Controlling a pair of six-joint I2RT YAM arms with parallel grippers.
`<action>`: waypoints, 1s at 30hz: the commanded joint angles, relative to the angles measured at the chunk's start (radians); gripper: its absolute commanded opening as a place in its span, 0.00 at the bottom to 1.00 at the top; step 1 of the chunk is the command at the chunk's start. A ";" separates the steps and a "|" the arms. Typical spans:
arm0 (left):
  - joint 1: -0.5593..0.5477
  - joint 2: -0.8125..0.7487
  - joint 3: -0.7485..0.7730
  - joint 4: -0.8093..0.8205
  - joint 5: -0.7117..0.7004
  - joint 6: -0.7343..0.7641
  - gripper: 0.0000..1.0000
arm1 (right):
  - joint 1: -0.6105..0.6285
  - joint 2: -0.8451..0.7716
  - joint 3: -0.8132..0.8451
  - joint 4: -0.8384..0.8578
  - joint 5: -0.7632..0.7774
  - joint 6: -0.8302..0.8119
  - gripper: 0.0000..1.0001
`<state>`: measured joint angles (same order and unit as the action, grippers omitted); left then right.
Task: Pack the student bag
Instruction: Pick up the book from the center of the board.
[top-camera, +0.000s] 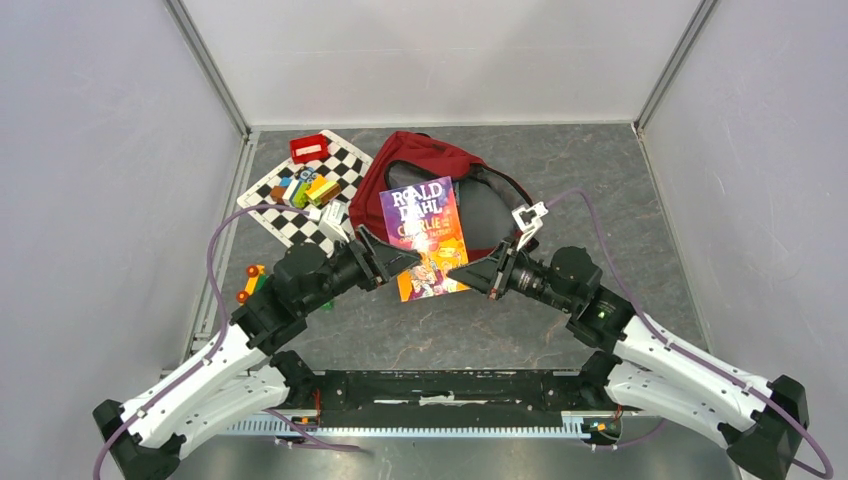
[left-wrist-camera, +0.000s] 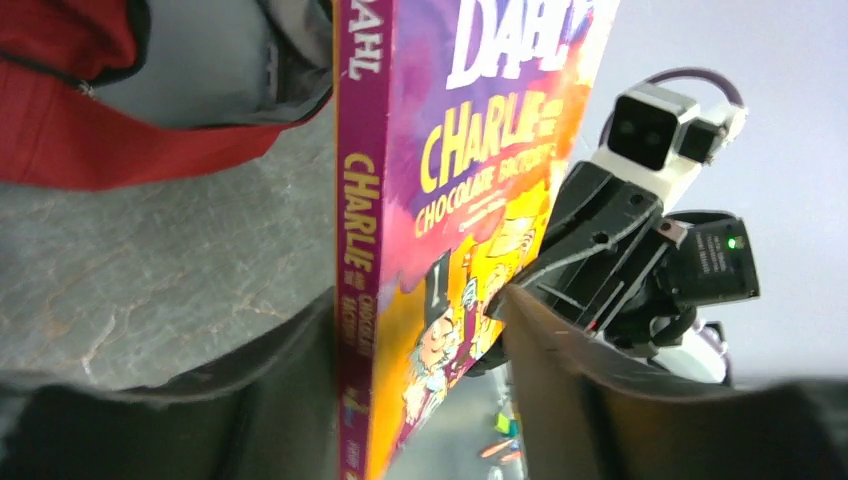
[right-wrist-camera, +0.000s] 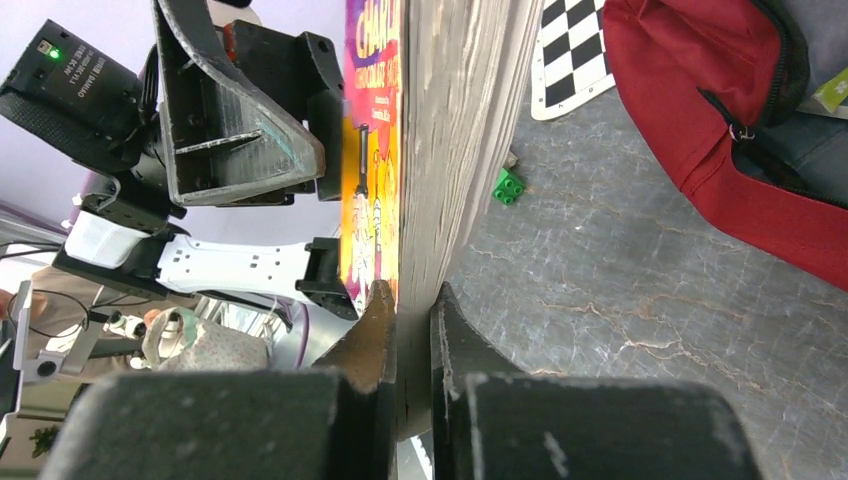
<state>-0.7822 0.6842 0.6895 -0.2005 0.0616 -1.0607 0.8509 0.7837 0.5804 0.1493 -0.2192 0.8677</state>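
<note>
1. Looking down from the top external view: carrying the book (top-camera: 425, 235) clear of the tabletop (top-camera: 600, 200), far end over the open grey mouth of the student bag (top-camera: 425, 160). Bag lying at the middle rear of the tabletop, opening turned toward the arms. Right claw (top-camera: 460, 272) clamped on the book's near right edge, left claw (top-camera: 395, 258) set at its near left edge. Chequered mat (top-camera: 300, 215) with toy blocks and a small red box (top-camera: 308, 148) just left of the bag.
2. Seen from the left wrist: left claw (left-wrist-camera: 415, 320) spread to either side of the purple spine, with a plain gap to the cover on one side. Open, then, and gripping nothing. Red fabric of the bag (left-wrist-camera: 70, 100) and its grey lining beyond, at upper left.
3. Seen from the right wrist: right claw (right-wrist-camera: 410, 300) closed tight on the book's page edge (right-wrist-camera: 455, 130), one finger on each face. Bag's red wall (right-wrist-camera: 700, 130) to the right, and a green brick (right-wrist-camera: 510, 185) down on the tabletop beside the book.
4. Step in hand, by judgement: getting the book into the bag, not yet done. Next move, likely: either shutting the left claw on the spine for a steadier two-point hold or drawing it clear. Then tipping the far end down, sliding it into the grey mouth between the zip edges, and releasing only once well inside.
</note>
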 joint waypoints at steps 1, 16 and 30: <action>-0.001 -0.005 -0.021 0.191 0.056 -0.009 0.43 | 0.003 0.003 0.018 0.107 -0.019 0.000 0.00; 0.000 -0.066 0.030 0.196 0.083 0.130 0.02 | -0.202 0.097 0.051 0.077 -0.255 -0.093 0.98; 0.000 0.009 0.091 0.407 0.225 0.150 0.02 | -0.204 0.217 0.034 0.565 -0.539 0.159 0.98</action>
<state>-0.7811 0.6914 0.7036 0.0422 0.2218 -0.9607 0.6498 0.9863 0.6067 0.4831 -0.6632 0.9226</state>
